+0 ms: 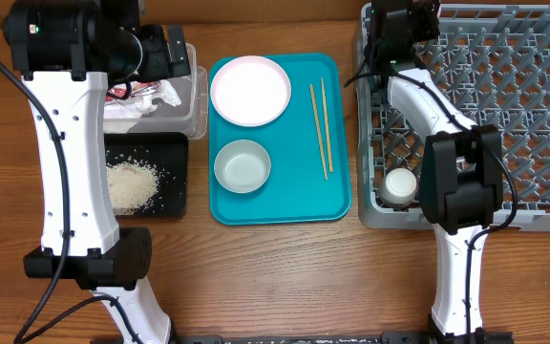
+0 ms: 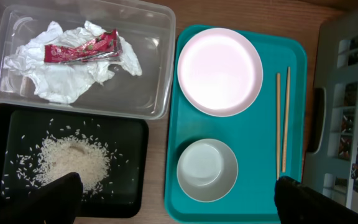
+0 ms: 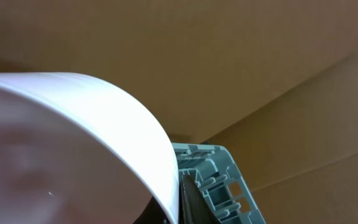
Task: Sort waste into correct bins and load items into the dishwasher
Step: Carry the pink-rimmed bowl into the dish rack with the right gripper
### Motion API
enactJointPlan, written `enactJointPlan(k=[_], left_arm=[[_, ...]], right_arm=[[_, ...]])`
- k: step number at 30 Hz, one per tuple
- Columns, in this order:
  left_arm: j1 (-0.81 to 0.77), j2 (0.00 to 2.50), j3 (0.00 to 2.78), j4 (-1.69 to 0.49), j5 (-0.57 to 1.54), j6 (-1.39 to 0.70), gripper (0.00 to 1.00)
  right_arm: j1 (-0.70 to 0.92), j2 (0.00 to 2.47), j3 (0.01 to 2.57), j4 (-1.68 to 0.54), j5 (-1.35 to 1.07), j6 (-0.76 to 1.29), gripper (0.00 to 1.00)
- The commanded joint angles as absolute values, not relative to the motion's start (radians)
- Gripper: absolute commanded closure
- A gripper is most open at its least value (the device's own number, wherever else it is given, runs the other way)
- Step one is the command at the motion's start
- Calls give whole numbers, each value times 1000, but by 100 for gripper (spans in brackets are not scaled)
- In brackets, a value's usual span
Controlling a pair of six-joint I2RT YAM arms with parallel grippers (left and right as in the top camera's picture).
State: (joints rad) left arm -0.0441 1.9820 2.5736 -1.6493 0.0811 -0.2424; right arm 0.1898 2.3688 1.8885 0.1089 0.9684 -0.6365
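My left gripper (image 2: 176, 183) is open and empty, high above the clear tub (image 2: 160, 62) and the black tray (image 2: 132, 174). The tub holds the red wrapper (image 2: 79, 50) and crumpled napkins (image 2: 67, 81). The rice (image 2: 70, 160) lies on the black tray. The plate (image 1: 250, 90), one bowl (image 1: 243, 166) and the chopsticks (image 1: 321, 124) lie on the teal tray (image 1: 294, 201). My right gripper (image 1: 399, 24) is at the far left corner of the dish rack (image 1: 514, 115), shut on the rim of a white bowl (image 3: 73, 149). The cup (image 1: 400, 183) stands in the rack's near left corner.
The right arm reaches over the left side of the rack. The left arm stands over the tub and black tray. Brown cardboard walls rise behind the table. Bare wood lies along the table's front.
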Motion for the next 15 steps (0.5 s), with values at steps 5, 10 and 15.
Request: enactJointPlan(k=[5,10,15], left_arm=[[-46,1988,2568,-1646,77,-251,0],[-46,1988,2568,-1646,77,-251,0],[-46,1988,2568,-1646,77,-251,0]], right_arm=[[205,2381,1891,48,949,-625,96],[224,2381,1891,43,953,-625,96],[243,2381,1891,46,944,-625,96]])
